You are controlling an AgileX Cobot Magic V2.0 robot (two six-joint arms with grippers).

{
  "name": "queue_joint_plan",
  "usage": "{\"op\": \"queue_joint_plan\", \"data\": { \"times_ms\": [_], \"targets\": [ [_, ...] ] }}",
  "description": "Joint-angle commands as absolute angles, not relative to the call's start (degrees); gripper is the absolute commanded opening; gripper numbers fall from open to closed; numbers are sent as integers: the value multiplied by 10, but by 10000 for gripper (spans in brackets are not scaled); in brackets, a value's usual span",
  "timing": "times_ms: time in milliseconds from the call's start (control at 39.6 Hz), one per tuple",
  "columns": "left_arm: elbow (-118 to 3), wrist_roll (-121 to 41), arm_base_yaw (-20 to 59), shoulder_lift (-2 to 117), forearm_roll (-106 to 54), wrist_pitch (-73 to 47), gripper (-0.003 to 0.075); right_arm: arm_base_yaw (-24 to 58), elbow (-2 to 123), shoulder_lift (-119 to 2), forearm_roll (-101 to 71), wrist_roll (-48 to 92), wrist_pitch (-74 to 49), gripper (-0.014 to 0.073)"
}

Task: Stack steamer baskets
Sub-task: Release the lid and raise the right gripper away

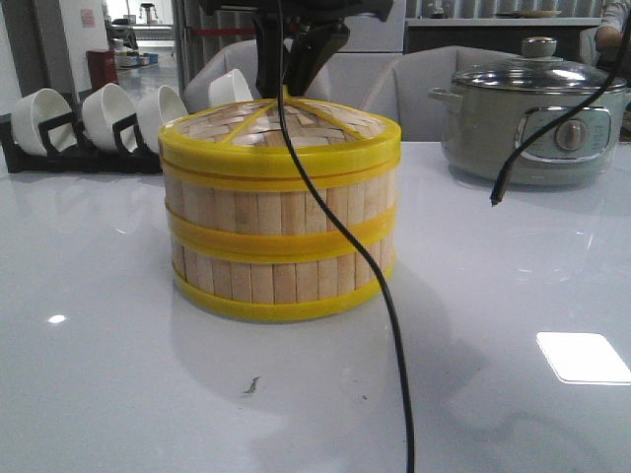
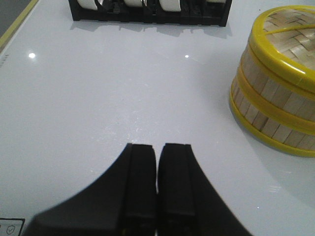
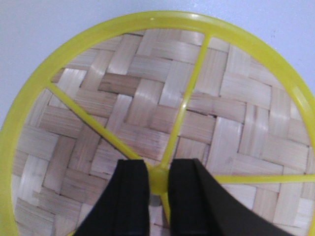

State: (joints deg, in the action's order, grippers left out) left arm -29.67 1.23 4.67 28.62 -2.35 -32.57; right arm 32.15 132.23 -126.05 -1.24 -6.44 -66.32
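**Stack looks complete; only the lid release seems left**

Front view: you have two steamer baskets (image 1: 281, 251) stacked in the centre of the frame on the white table (image 1: 513, 394), rims lined up, with the woven lid (image 1: 281, 133) seated on top. The right gripper (image 1: 301, 69) comes down from the upper edge onto the lid's middle; its fingertips are visible at the hub here. A grey electric pot (image 1: 532, 118) stands at the upper right, a rack of white bowls (image 1: 99, 118) at the upper left, both well apart from the stack.

Left wrist view: your left gripper (image 2: 157, 162) sits at the bottom centre with its fingers pressed together and nothing between them. It hovers over bare table, the stack at the right edge.

Right wrist view: the right gripper's fingers (image 3: 133, 196) straddle the yellow hub (image 3: 158, 183) where the lid's spokes meet, close on either side; whether they are pinching it or just loosened, you cannot tell.

Judging by this, stacking is done. What remains is letting go and lifting clear.
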Motion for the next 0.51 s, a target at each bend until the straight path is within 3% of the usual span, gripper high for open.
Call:
{"op": "queue_joint_plan", "data": {
  "times_ms": [0, 227, 480],
  "targets": [
    [-314, 16, 47, 287, -25, -278, 85, 321, 1343, -1222, -15, -64, -639, 136],
    [-314, 16, 47, 287, -25, -278, 85, 321, 1343, -1220, -20, -64, -638, 416],
    [-314, 16, 47, 287, -25, -278, 85, 319, 1373, -1209, -18, -64, -633, 426]
  ]
}}
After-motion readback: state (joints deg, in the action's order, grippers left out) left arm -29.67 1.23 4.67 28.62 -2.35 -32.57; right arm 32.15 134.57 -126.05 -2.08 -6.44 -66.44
